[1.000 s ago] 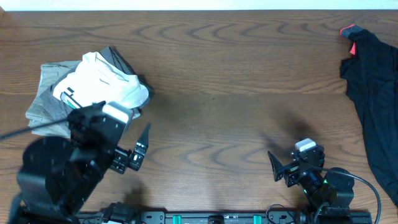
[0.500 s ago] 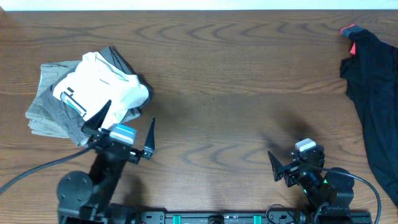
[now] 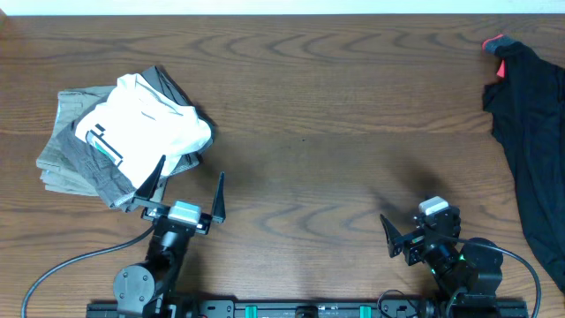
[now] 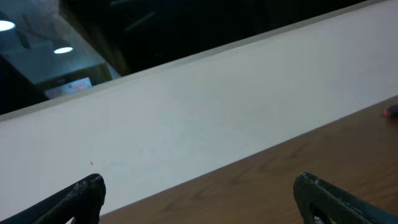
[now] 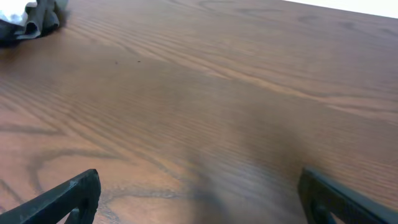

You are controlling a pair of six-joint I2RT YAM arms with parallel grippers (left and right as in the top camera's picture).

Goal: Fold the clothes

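Clothes [image 3: 124,146]: one white T-shirt [image 3: 146,122], one grey trousers [image 3: 75,161], one black garment [image 3: 534,132]; left gripper [image 3: 192,170], right gripper [image 5: 198,182] gape empty.

Wide brown wood-grain table [image 3: 335,132]. Far left: folded grey-khaki fabric trousers [image 3: 66,155] lying on the wood, topped by a bundled white T-shirt [image 3: 146,124]. Far right edge, well apart: crumpled black fabric garment [image 3: 534,132], with a small red patch [image 3: 496,42] at its upper corner.

Both ends of the table [image 3: 335,106] are taken
Shirt [image 3: 146,128] sits on trousers [image 3: 71,163] at the left; another garment [image 3: 534,141] lies far right.
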